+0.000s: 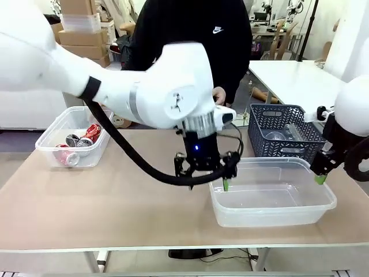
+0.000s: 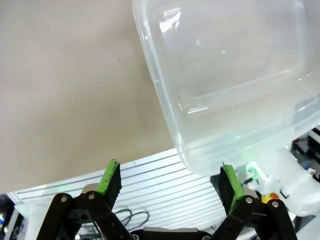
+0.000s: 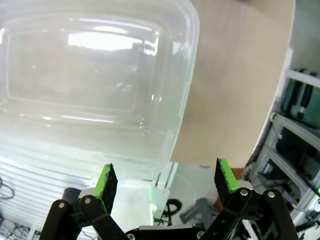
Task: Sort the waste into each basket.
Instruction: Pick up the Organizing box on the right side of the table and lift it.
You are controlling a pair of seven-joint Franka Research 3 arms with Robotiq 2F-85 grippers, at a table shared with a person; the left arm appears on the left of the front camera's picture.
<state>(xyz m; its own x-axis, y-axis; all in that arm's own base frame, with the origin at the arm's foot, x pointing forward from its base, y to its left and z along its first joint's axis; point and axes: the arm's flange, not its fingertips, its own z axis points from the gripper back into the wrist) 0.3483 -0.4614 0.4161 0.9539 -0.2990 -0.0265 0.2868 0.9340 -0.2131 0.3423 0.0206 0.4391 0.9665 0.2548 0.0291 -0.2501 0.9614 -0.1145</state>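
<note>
A clear tub (image 1: pixel 51 144) at the table's left holds several red and silver cans (image 1: pixel 81 141). A second clear tub (image 1: pixel 326 203) with nothing in it stands at the front right, and it also appears as the tub (image 2: pixel 225 75) and the tub (image 3: pixel 100 75) in the wrist views. Behind it is the dark lattice basket (image 1: pixel 262 124), with something clear inside that looks like bottles (image 1: pixel 277 136). My left gripper (image 1: pixel 206 180) hangs open at this tub's left rim, the gripper (image 2: pixel 170 182) holding nothing. My right gripper (image 1: pixel 320 176) is open at the tub's right rim, the gripper (image 3: pixel 165 177) likewise holding nothing.
A person in a black top (image 1: pixel 190 34) stands at the far side, one hand (image 1: pixel 219 95) near the table edge. The left arm's black cable (image 1: pixel 132 156) loops over the table's middle. Bare tabletop (image 1: pixel 127 202) lies between the two clear tubs.
</note>
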